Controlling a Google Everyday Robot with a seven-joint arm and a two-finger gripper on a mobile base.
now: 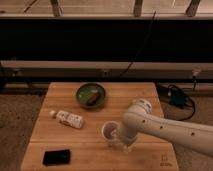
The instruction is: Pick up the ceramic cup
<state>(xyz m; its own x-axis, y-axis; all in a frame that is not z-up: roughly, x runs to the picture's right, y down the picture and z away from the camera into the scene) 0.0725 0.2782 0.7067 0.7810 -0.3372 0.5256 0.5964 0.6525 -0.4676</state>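
Note:
The ceramic cup (108, 131) is small, plain and white, and stands upright near the front middle of the wooden table (140, 92). My gripper (120, 140) is at the end of the white arm (160, 127), which reaches in from the right. The gripper is low over the table, right against the cup's right and front side. The arm's wrist hides part of the cup's right edge.
A green bowl (90, 94) with a brown item in it sits behind the cup. A white labelled bottle (68, 119) lies on its side to the cup's left. A flat black object (56, 157) lies at the front left. Cables and a box (176, 96) lie on the floor at right.

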